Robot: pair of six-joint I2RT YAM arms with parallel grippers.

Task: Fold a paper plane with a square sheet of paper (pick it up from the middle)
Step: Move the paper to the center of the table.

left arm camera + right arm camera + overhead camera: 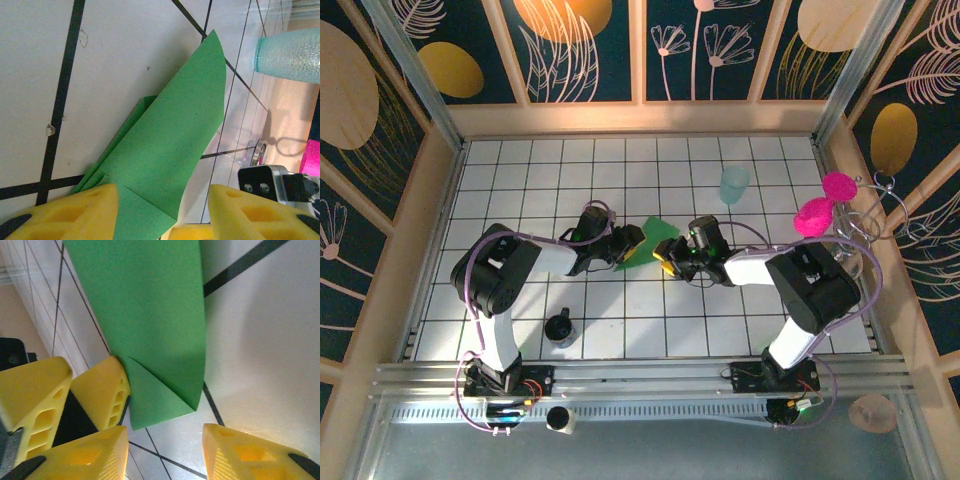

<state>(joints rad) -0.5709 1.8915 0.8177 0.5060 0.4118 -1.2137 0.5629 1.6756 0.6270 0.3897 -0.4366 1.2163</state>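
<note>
- While the folded bright green paper sheet (170,150) lies flat, the left gripper (162,210) straddles its near end, jaws apart.
- The right gripper (165,435) stands part-open, the sheet's folded corner just ahead.

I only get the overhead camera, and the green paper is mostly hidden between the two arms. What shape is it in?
Observer: The right wrist camera shows the green paper folded into a long strip, with a small triangular flap creased across its near corner.
Operator: Is the left arm's claw squeezing it?
Observer: No. In the left wrist view the left end effector stands open, its yellow fingers well apart, and the paper's flap end lies in the gap between them.
</note>
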